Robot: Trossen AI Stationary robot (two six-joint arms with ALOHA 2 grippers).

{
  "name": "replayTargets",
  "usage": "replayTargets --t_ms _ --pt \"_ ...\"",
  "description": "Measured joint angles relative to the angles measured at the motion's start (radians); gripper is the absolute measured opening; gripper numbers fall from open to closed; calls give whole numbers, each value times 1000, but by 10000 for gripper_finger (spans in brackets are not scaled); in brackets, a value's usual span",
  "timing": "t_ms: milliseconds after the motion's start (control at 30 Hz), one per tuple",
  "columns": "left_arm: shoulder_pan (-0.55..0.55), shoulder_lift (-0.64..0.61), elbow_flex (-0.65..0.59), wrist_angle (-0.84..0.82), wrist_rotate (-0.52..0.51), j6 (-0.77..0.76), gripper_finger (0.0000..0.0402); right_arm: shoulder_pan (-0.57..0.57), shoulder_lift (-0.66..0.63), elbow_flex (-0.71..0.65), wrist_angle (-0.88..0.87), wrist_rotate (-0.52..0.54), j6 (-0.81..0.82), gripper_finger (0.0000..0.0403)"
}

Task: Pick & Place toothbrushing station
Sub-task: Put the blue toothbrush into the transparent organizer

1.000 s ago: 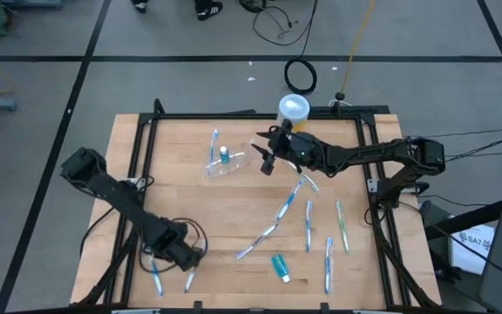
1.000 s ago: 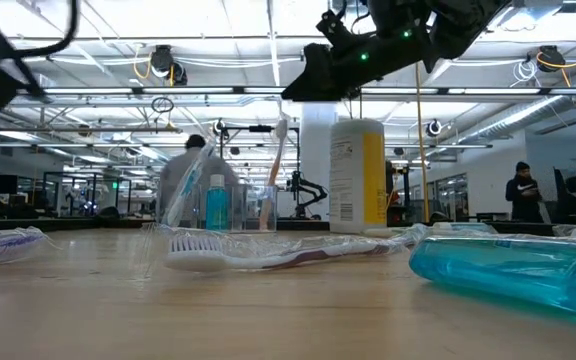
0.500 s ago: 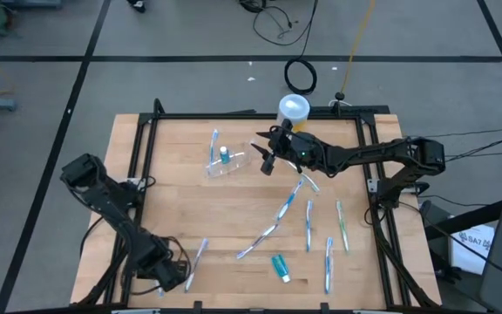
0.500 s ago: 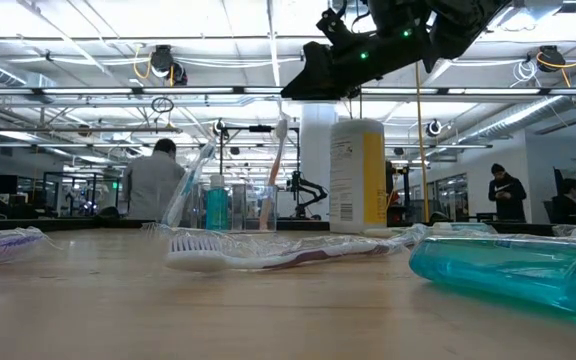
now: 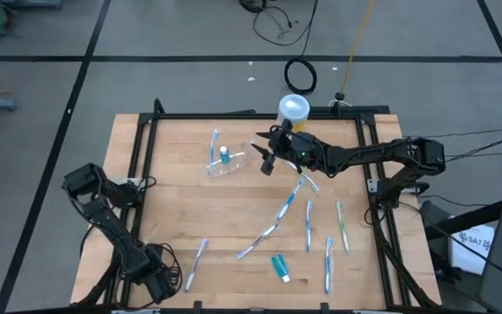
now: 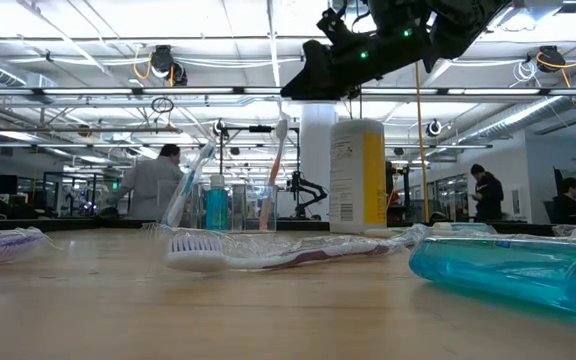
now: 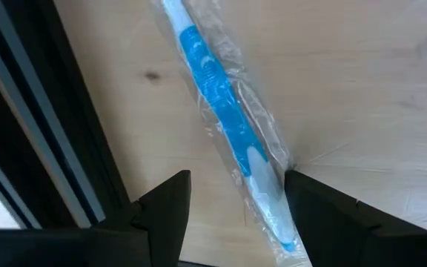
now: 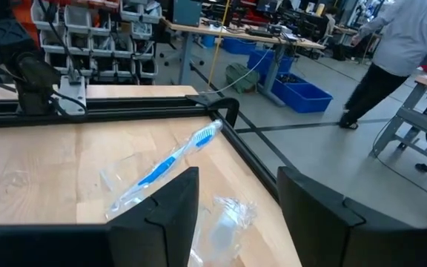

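The clear cup [image 5: 227, 163] stands at the table's far middle with a teal toothpaste tube [image 6: 216, 204] and toothbrushes [image 6: 275, 160] in it. My right gripper [image 5: 265, 159] is open and empty, hovering just right of and above the cup [image 8: 224, 222]. My left gripper [image 5: 159, 281] is open at the near left corner, low over a wrapped blue toothbrush [image 7: 224, 126] that lies on the table between its fingers. Whether the wrapper touches a finger, I cannot tell. Several more wrapped toothbrushes [image 5: 284, 208] and a teal tube [image 5: 280, 266] lie on the near right half.
A yellow canister with a white lid [image 5: 293, 109] stands at the far edge behind my right gripper. A black frame rail [image 7: 58, 148] runs right beside the left gripper. Another toothbrush [image 5: 197, 262] lies just right of it. People move in the room beyond the table.
My left gripper has swung toward the table's near left corner and now stands over the toothbrush by the left rail. The toothbrush it had partly covered now shows in full. My right arm has kept still.
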Motion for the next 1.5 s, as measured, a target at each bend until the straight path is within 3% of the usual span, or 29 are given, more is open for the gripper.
replayTargets --t_ms 433,833,1133,1367,1500 --pt "2 6 -2 -5 -318 175 230 0 0 0 15 0 8 177" --pt "11 5 -3 -105 -372 166 230 0 0 0 44 0 7 176" --pt "13 -92 -11 -296 -545 138 230 -1 0 0 52 0 1 175" --pt "64 -119 -10 -492 -546 13 230 -1 0 0 68 0 -4 176" --pt "133 -120 -14 -511 -540 14 230 -1 0 0 68 0 -4 173"
